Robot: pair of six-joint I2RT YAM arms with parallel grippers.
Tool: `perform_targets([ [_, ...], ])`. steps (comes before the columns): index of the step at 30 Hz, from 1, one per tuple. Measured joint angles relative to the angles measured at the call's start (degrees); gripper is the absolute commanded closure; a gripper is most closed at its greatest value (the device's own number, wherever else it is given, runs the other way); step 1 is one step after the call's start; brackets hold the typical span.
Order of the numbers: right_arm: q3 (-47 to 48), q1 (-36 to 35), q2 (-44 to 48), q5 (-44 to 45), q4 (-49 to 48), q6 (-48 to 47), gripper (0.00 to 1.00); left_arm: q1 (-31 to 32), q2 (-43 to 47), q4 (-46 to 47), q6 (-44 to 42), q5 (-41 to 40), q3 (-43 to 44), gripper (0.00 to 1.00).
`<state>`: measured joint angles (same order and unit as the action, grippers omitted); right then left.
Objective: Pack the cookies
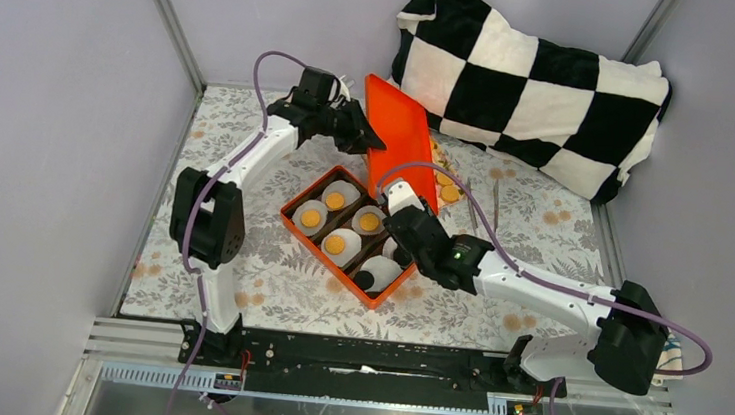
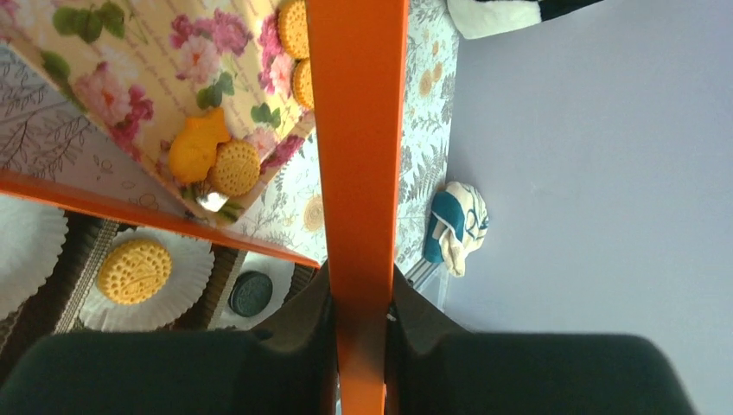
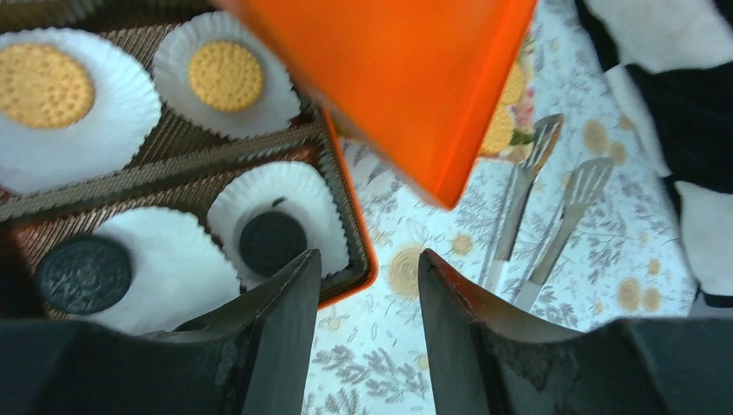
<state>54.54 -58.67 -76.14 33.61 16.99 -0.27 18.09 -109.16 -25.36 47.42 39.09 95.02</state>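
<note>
Orange rigid lid [image 1: 405, 136], flat with a shallow lip, is clamped by one edge in the left end effector [image 1: 367, 139]. It stands steeply tilted in the upper centre of the overhead frame, above the far corner of the box [image 1: 330, 272]. Right end effector [image 3: 367, 268] has its jaws apart with nothing between them and hovers over the box's lower right corner. Six cookies [image 1: 311, 218] sit in the box, one to each fluted white paper cup [image 3: 285, 186]: four tan with embossed faces and two black. Further tan ones lie on the floral tray [image 2: 156, 69] behind the lid. The box liner appears to be ribbed brown plastic. Metal tongs [image 1: 494, 204] lie on the patterned worktop [image 1: 238, 266] at centre right, with a checkered plush cushion [image 1: 535, 82] beyond. Risks, as judged:

- The edge-only grip gives the lid leverage to pivot or slip, so it may come down skewed and ride on the rim instead of seating.
- The light paper cups stand proud, and the lip could catch and crumple one or tip a cookie.
- The right arm sits within the lid's likely closing path, so contact is possible unless it clears.
</note>
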Motion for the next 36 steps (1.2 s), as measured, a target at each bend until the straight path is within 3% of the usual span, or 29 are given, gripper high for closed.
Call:
perform_targets([
  [8,-2.7,-0.2,0.0,5.9,-15.9,-8.1,0.48,-0.9,2.6,-2.3,0.2,2.5,-3.1,1.00],
  [18,-10.8,-0.5,0.2,2.8,-32.0,-12.1,0.47,-3.3,5.1,-0.5,1.6,6.3,-6.6,1.00],
  [28,-12.8,-0.5,6.1,-1.8,-34.6,-12.1,0.44,-4.3,5.0,-0.3,4.0,11.4,-6.6,1.00],
  [36,-12.8,-0.6,-0.7,-1.1,-40.5,-14.8,0.48,-4.6,6.0,0.2,4.6,12.5,-9.0,1.00],
])
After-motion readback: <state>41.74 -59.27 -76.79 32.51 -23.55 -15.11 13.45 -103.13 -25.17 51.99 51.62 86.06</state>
